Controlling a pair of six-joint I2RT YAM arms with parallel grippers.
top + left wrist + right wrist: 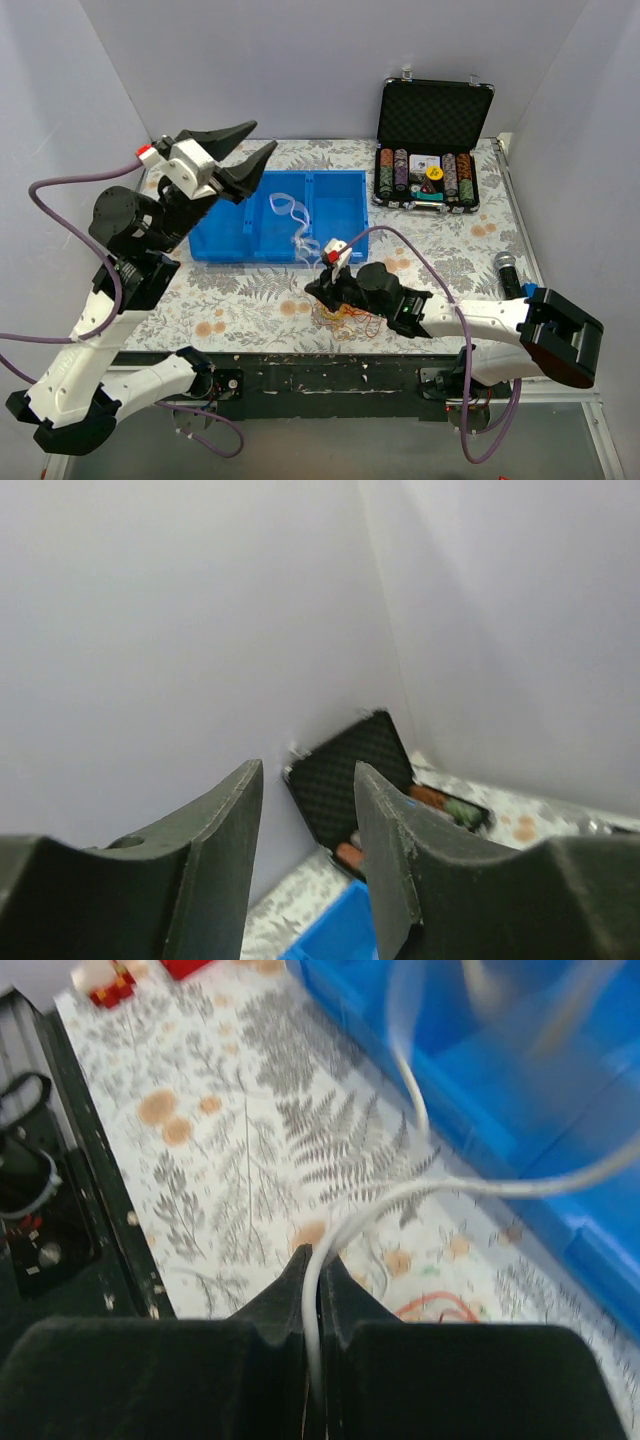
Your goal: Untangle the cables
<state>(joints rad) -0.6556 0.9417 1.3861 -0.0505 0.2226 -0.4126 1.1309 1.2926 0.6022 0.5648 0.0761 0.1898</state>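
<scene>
Closest to the table's (250, 300) near edge, the right gripper (318, 1262) is clamped on 1 white cable (420, 1195), which runs up between its jaws and out from the tips. Just beside the fingers, the red and orange cables (435, 1310) lie in a loose heap on the patterned surface. The top view does not show whether the white strand is free of that heap.

From the pinch, the white cable curves away and up toward the blue bin (230, 245), where its blurred coils seem to hang over or into a compartment.

The main risks, as I judge them:
- A pull toward the near edge could drag the coloured heap along and tighten the knot if the white strand threads through it.
- The cable sits in a thin slot between the tips, so a sharp tug may let it slip out.
- The coils at the bin could catch on the wall and shift or tip the bin.

Farther back on the left, the left gripper (305, 780) is held high with its jaws apart and nothing between them, so nothing pins the heap down. Beyond it an open chip case (430, 140) stands at the back, well apart from the cables
</scene>
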